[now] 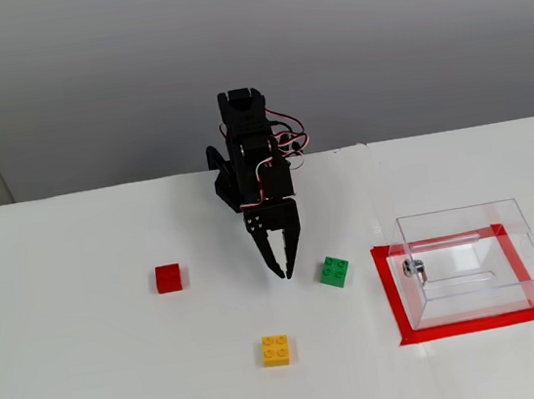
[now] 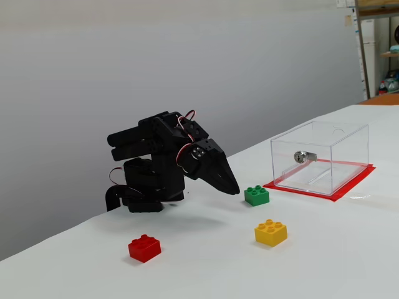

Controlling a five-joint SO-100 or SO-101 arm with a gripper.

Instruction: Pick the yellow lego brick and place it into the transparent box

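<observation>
Fixed views both show a white table (image 1: 94,380) with a black arm folded low at centre frame. Claw (image 1: 284,272) pointing down and forward, tips close together, nearly shut, holding nothing. Yellow brick (image 1: 275,350) lying studs-up at lower centre, well apart from the claw tips; in another fixed view, yellow brick (image 2: 270,232) at lower right of centre. Green brick (image 1: 334,271) just right of the claw. Red brick (image 1: 168,277) at left. Clear box (image 1: 517,226) at right, on a red tape outline (image 1: 389,292), with nothing but a small metal fitting (image 1: 414,267) on its left wall.
</observation>
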